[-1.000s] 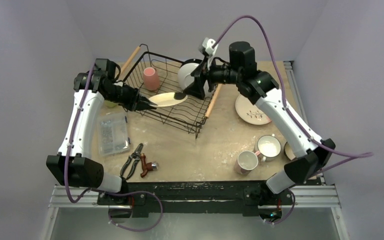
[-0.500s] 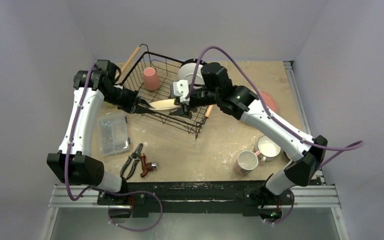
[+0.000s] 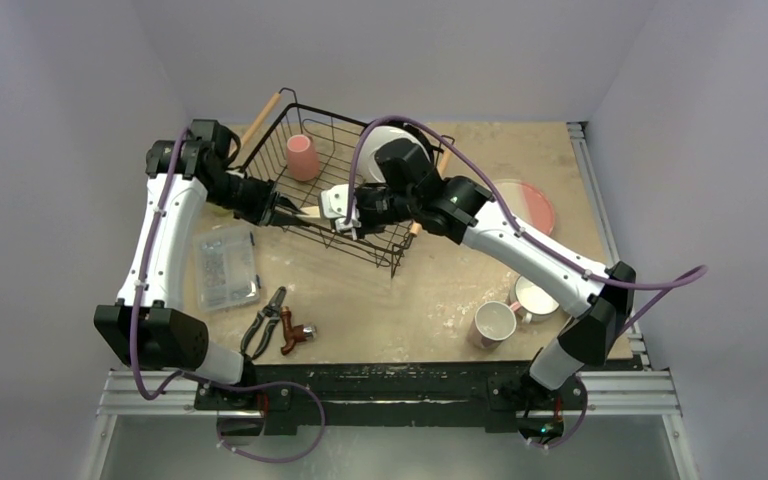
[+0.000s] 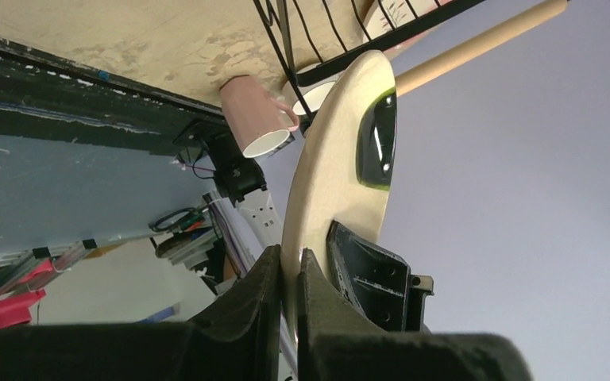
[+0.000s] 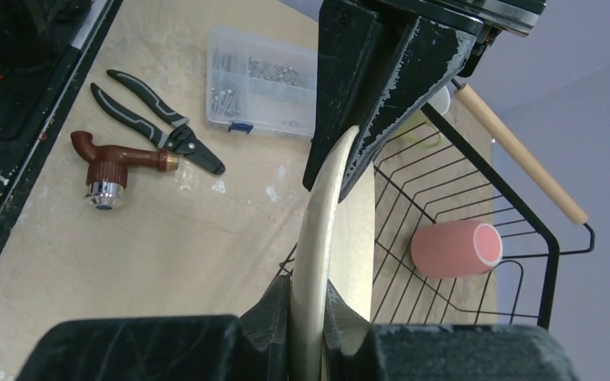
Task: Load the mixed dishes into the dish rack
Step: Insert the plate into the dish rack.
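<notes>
Left fingers (image 4: 266, 302) and right fingers (image 5: 278, 311) both pinched the cream plate (image 5: 318, 230) over the rack (image 3: 262, 117); pink mug (image 3: 302, 156) was in, two mugs (image 3: 495, 323) at 5 o'clock and red plate (image 3: 537, 205) at 3 o'clock were left

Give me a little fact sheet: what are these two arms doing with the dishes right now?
Left hand: shut on the rim of the cream plate
Right hand: shut on the same plate's rim, close to the left fingers
Plate position: between both hands, over the dish rack
Already in rack: pink mug
Waiting on table: front mug, white mug, red plate
Not dishes: clear box, pliers, red-handled tool
</notes>
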